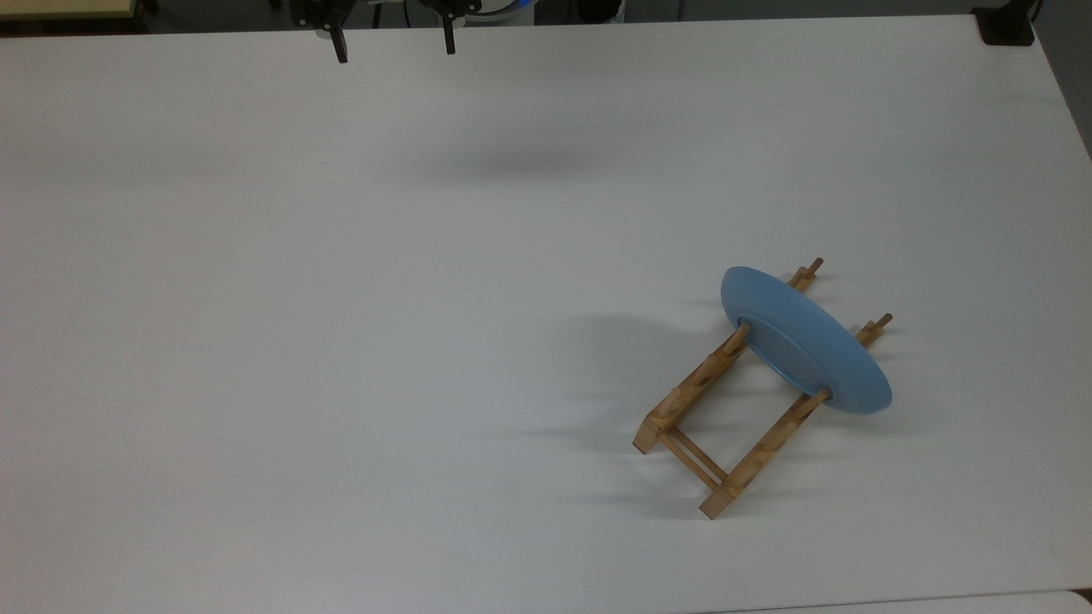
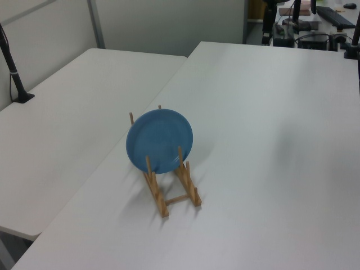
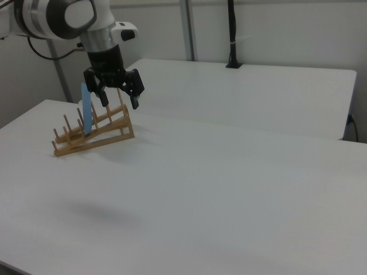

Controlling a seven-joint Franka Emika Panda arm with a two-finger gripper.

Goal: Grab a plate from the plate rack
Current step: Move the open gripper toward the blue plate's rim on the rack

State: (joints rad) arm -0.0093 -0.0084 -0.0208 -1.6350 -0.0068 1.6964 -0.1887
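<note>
plate (image 1: 810,345): matt light-blue, smooth
plate rack (image 1: 715,409): light wood, grain showing
table (image 1: 341,298): smooth matt white

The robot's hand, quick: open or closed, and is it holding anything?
Hand: open, fingers spread wide, holding nothing.

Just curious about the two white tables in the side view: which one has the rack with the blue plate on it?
The nearer table, on the left view's right; the plate rack and plate stand on it.
</note>
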